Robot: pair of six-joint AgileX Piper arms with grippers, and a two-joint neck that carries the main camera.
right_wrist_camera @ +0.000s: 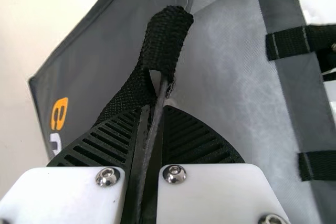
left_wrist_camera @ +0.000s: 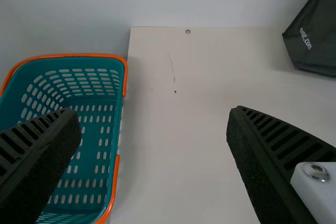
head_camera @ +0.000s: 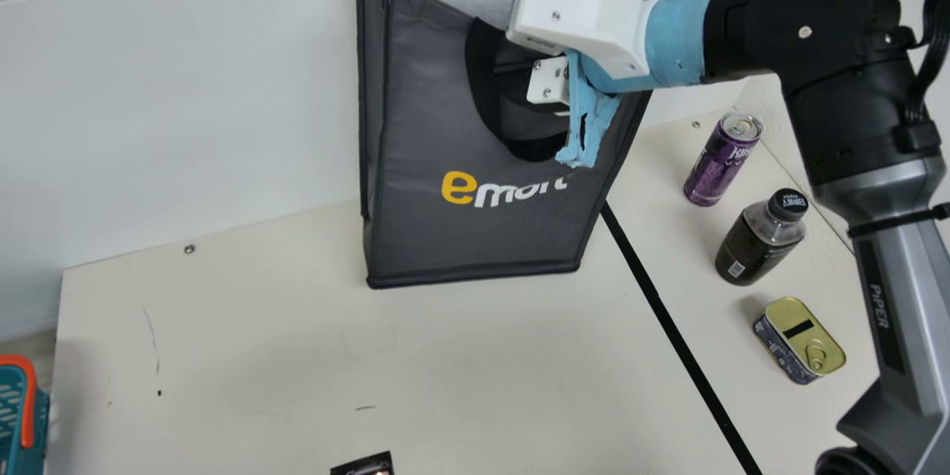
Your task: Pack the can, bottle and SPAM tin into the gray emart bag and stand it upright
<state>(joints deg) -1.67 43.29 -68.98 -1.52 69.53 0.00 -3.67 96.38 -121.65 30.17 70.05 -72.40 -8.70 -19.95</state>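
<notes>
Bag (head_camera: pixel 460 241) and basket (left_wrist_camera: pixel 84 62) partly off-frame
</notes>
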